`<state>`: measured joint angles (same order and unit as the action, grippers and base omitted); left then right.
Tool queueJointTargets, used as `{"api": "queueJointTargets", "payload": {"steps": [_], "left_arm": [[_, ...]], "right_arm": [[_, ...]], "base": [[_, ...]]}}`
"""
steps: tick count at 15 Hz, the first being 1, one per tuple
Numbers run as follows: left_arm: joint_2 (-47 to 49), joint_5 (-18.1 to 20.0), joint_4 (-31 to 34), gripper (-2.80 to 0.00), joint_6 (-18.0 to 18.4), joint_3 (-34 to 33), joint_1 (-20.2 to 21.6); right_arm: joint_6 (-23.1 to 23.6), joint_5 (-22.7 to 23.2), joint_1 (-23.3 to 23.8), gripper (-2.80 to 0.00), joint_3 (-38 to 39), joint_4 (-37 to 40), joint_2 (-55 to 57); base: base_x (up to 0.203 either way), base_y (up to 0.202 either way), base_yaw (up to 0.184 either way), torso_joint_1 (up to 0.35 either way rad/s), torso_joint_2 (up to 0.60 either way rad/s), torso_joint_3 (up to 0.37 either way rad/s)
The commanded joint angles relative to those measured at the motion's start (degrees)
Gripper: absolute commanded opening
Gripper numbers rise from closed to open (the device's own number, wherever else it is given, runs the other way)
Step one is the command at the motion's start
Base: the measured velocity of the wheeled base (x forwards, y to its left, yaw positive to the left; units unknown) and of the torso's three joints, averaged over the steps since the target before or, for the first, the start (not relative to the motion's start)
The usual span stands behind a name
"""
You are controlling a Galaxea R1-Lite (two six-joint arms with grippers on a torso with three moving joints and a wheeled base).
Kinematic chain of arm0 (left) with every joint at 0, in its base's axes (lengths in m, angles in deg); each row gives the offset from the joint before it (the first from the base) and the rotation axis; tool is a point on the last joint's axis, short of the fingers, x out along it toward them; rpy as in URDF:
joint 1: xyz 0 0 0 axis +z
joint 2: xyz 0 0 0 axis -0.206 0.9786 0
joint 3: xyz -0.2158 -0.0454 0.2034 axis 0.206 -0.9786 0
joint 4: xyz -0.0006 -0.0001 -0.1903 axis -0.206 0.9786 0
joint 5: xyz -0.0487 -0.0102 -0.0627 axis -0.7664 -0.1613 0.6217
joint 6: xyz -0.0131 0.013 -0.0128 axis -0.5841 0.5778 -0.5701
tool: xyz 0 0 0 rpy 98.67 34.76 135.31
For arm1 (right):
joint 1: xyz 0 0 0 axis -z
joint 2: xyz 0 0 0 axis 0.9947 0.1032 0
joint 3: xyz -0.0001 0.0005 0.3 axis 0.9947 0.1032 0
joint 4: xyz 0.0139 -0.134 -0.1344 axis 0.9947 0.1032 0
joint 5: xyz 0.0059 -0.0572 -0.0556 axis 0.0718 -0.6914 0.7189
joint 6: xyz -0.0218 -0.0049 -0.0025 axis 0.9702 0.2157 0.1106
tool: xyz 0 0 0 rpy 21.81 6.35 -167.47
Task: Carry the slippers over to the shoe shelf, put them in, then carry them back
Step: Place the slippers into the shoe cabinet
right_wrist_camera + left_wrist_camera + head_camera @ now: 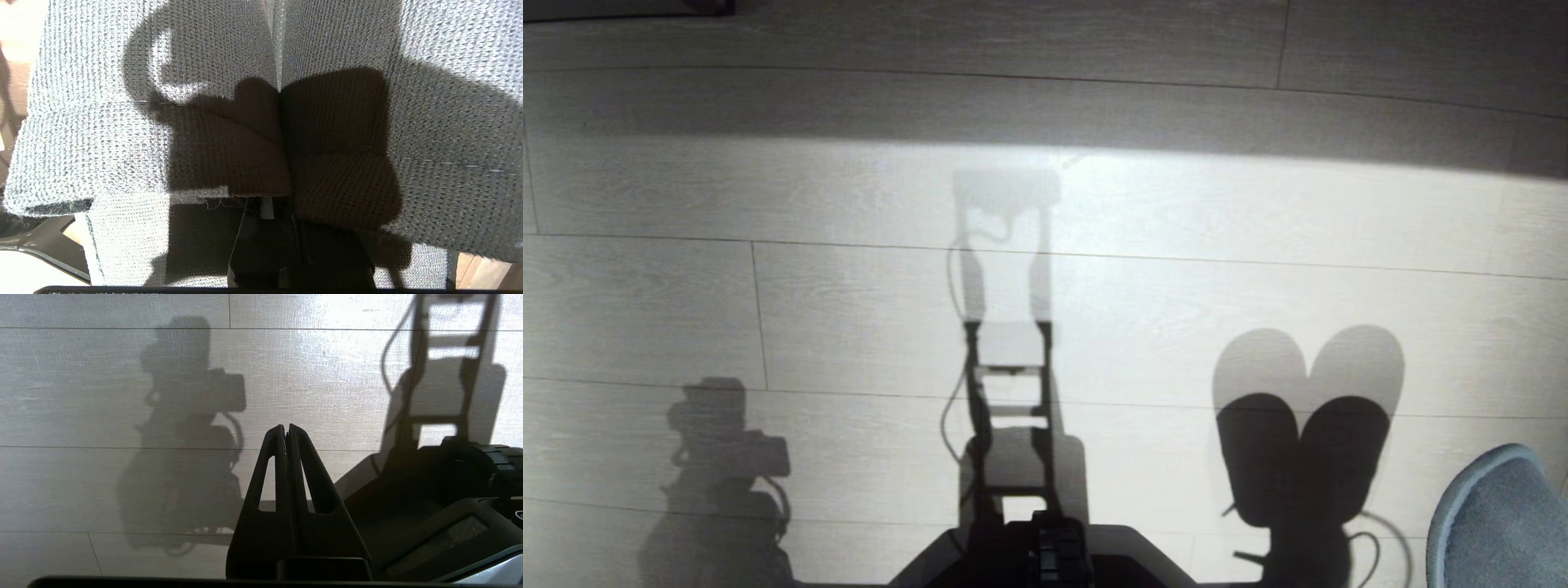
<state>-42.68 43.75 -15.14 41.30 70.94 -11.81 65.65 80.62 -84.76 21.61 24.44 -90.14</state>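
- Our right gripper (282, 204) is pinching the slippers (282, 122) tight, fingers fully closed on the inner edges where the two knit uppers are meeting; the fingers themselves are mostly hiding under the fabric.
- The pair is hanging off that gripper side by side, filling nearly the whole right wrist view; in the head view we are seeing only one blue-grey rim of the slippers (1494, 523) poking in at the lower right corner.
- Our left gripper (287, 430) is hanging over the floor with its fingers pressed together, gripping nothing.
- We are looking down at a pale wood-plank floor (849, 310), a bright band of sunlight lying across it.
- Shadows are falling on it: a heart-shaped double shadow (1307, 408) of the pair at right, the torso frame's at centre, the left arm's at left.
- Our dark base (1045, 555) is showing at the bottom edge.
- Shoe shelf is showing at most as a dark edge in the top left corner of the head view.
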Motion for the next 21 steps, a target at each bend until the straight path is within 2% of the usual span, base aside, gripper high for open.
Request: {"api": "queueJointTargets", "payload": {"steps": [1,21], "left_arm": [[0.1,0.0,-0.1,-2.80,-0.4,0.0,0.0],[0.1,0.0,-0.1,-2.80,-0.7,0.0,0.0]], "right_arm": [[0.0,0.0,0.0,-2.80,0.1,0.0,0.2],[0.0,0.0,0.0,-2.80,0.1,0.0,0.2]], "base": [[0.000,0.000,0.000,-0.002,0.00,0.107],[0.000,0.000,0.000,0.003,0.00,0.199]]}}
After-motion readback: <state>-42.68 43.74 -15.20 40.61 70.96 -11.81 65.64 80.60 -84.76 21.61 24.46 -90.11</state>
